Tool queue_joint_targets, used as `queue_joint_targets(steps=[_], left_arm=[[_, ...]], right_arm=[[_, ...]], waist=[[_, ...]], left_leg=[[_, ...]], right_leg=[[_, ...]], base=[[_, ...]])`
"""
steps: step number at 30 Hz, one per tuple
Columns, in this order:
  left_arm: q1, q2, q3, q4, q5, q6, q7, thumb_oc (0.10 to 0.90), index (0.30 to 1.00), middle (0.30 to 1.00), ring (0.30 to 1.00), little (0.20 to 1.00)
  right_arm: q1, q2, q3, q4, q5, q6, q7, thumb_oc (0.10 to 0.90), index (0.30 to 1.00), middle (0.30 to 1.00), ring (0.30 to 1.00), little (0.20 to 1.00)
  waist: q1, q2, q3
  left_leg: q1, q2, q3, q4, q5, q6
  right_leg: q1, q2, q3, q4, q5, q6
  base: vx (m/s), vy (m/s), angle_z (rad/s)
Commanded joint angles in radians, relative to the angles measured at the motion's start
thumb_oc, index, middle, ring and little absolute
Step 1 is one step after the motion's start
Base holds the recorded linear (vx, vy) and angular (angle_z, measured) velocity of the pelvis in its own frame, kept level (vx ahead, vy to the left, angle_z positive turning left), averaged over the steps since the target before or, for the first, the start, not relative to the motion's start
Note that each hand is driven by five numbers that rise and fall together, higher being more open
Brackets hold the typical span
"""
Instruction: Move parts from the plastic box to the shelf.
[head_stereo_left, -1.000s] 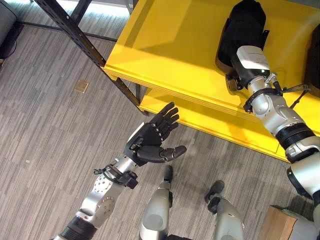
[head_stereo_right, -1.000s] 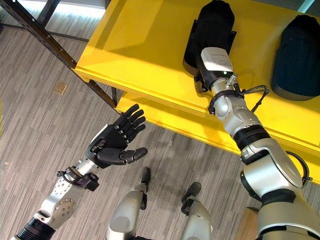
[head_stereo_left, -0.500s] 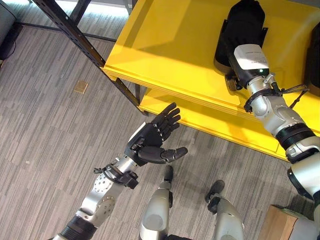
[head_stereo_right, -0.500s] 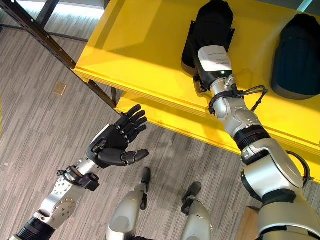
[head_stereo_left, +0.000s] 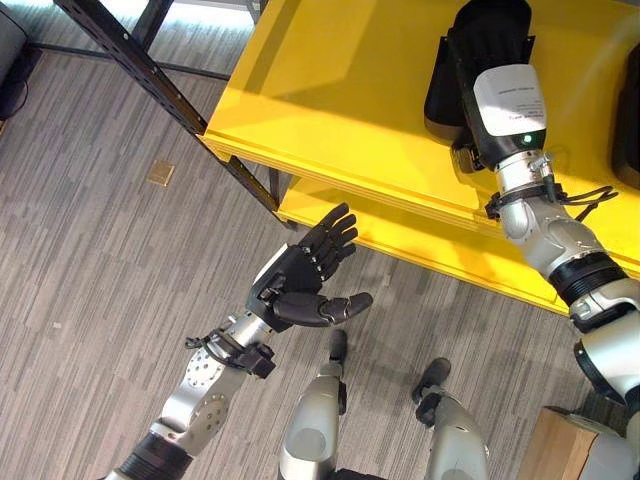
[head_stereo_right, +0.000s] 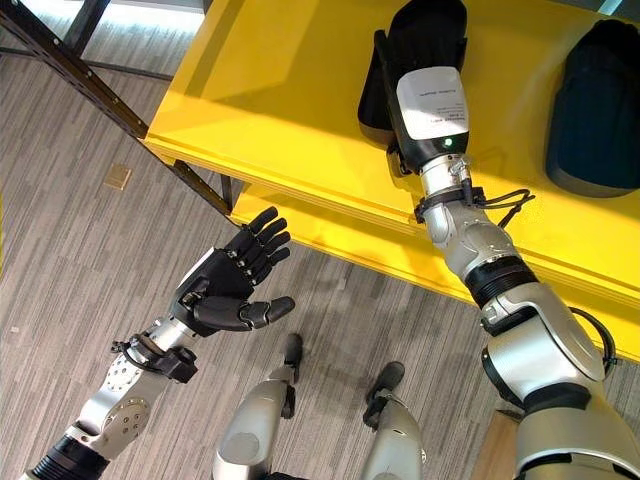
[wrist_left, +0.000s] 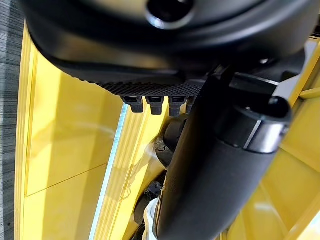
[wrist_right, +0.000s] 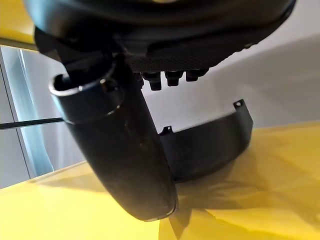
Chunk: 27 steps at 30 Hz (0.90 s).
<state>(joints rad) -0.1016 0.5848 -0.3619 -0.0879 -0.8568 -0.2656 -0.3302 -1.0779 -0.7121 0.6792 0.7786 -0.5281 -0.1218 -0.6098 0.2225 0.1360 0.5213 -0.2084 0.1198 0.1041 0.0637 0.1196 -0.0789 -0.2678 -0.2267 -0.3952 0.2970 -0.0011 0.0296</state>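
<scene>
A black curved part (head_stereo_right: 425, 30) lies on the top board of the yellow shelf (head_stereo_left: 340, 90). My right arm (head_stereo_left: 540, 210) reaches over the shelf's front edge to that part. In the right wrist view my right hand (wrist_right: 120, 150) has its thumb out straight, and the part (wrist_right: 210, 145) lies on the yellow board just beyond it, not held. A second black part (head_stereo_right: 600, 100) lies farther right on the same board. My left hand (head_stereo_left: 295, 280) hovers open and palm inward over the floor, in front of the lower yellow board (head_stereo_left: 420, 240), holding nothing.
A black slanted shelf post (head_stereo_left: 170, 100) runs down to the shelf's left corner. A small brass plate (head_stereo_left: 160, 173) is set in the grey floor. A light wooden box corner (head_stereo_left: 560, 450) shows at the lower right.
My right hand has risen and turned a little above the shelf, with the black part shifted slightly deeper. The left hand has stayed where it was.
</scene>
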Motion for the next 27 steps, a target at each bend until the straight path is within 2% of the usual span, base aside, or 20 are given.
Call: queue_joint_targets(steps=[1, 4, 5, 9, 13, 18, 20, 24, 27], left_arm=[[-0.025, 0.012, 0.002, -0.175, 0.008, -0.106, 0.002, 0.9, 1.0, 1.0, 1.0, 1.0], [-0.03, 0.007, 0.009, -0.178, 0.006, -0.101, 0.01, 0.9, 1.0, 1.0, 1.0, 1.0], [-0.033, 0.003, 0.013, -0.178, 0.002, -0.095, 0.008, 0.9, 1.0, 1.0, 1.0, 1.0], [-0.036, -0.009, 0.014, -0.188, 0.022, -0.084, 0.008, 0.9, 1.0, 1.0, 1.0, 1.0], [-0.044, -0.023, 0.01, -0.197, 0.04, -0.077, 0.014, 0.9, 1.0, 1.0, 1.0, 1.0], [-0.048, -0.021, 0.007, -0.194, 0.044, -0.09, 0.012, 0.9, 1.0, 1.0, 1.0, 1.0], [-0.046, -0.022, 0.011, -0.196, 0.046, -0.093, 0.01, 0.9, 1.0, 1.0, 1.0, 1.0], [-0.034, -0.027, 0.025, -0.206, 0.057, -0.103, 0.019, 0.9, 1.0, 1.0, 1.0, 1.0], [0.004, -0.029, 0.059, -0.228, 0.059, -0.108, 0.027, 0.9, 1.0, 1.0, 1.0, 1.0]], right_arm=[[-0.108, -0.03, -0.062, -0.126, 0.212, -0.04, 0.004, 0.9, 1.0, 1.0, 1.0, 1.0], [-0.087, 0.008, -0.116, -0.151, 0.249, -0.062, 0.036, 0.9, 1.0, 1.0, 1.0, 1.0], [-0.079, 0.022, -0.147, -0.174, 0.268, -0.069, 0.088, 0.9, 1.0, 1.0, 1.0, 1.0], [-0.063, 0.047, -0.17, -0.223, 0.321, -0.05, 0.159, 0.9, 1.0, 1.0, 1.0, 1.0], [-0.042, 0.063, -0.167, -0.266, 0.299, -0.029, 0.187, 0.9, 1.0, 1.0, 1.0, 1.0], [-0.011, 0.066, -0.172, -0.312, 0.314, -0.051, 0.195, 0.9, 1.0, 1.0, 1.0, 1.0], [0.003, 0.071, -0.181, -0.333, 0.333, -0.069, 0.181, 0.9, 1.0, 1.0, 1.0, 1.0], [0.07, 0.083, -0.238, -0.487, 0.316, -0.083, 0.05, 0.9, 1.0, 1.0, 1.0, 1.0], [0.204, 0.099, -0.357, -0.722, 0.166, -0.116, -0.099, 0.9, 1.0, 1.0, 1.0, 1.0]], waist=[[0.0, 0.01, -0.002], [-0.005, 0.009, -0.002], [-0.009, 0.008, -0.003], [-0.014, 0.005, -0.004], [-0.021, 0.001, -0.007], [-0.032, -0.005, -0.012], [-0.037, -0.007, -0.015], [-0.061, -0.019, -0.034], [-0.098, -0.036, -0.075]], left_leg=[[-0.018, -0.053, 0.016, 0.051, -0.054, 0.032], [-0.012, -0.052, 0.02, 0.047, -0.054, 0.033], [-0.01, -0.053, 0.022, 0.048, -0.055, 0.033], [-0.004, -0.052, 0.025, 0.048, -0.057, 0.032], [0.0, -0.051, 0.031, 0.041, -0.055, 0.033], [0.009, -0.05, 0.038, 0.031, -0.054, 0.035], [0.019, -0.048, 0.043, 0.022, -0.053, 0.035], [0.057, -0.04, 0.061, -0.009, -0.052, 0.036], [0.109, -0.031, 0.079, -0.041, -0.058, 0.032]], right_leg=[[0.046, 0.012, 0.015, 0.112, -0.121, 0.05], [0.046, 0.012, 0.019, 0.112, -0.122, 0.049], [0.046, 0.01, 0.02, 0.115, -0.123, 0.048], [0.05, 0.011, 0.023, 0.113, -0.122, 0.048], [0.052, 0.015, 0.029, 0.104, -0.118, 0.047], [0.061, 0.022, 0.036, 0.085, -0.111, 0.049], [0.067, 0.026, 0.039, 0.074, -0.107, 0.05], [0.101, 0.036, 0.049, 0.029, -0.095, 0.052], [0.149, 0.049, 0.065, -0.028, -0.081, 0.058]], base=[[0.0, 0.0, 0.0], [0.0, 0.0, 0.0], [0.0, 0.0, 0.0], [0.0, 0.0, 0.0], [-0.04, 0.007, -0.01], [-0.06, 0.006, 0.0], [-0.06, 0.002, 0.0], [-0.04, 0.006, -0.07], [-0.01, 0.013, -0.17]])
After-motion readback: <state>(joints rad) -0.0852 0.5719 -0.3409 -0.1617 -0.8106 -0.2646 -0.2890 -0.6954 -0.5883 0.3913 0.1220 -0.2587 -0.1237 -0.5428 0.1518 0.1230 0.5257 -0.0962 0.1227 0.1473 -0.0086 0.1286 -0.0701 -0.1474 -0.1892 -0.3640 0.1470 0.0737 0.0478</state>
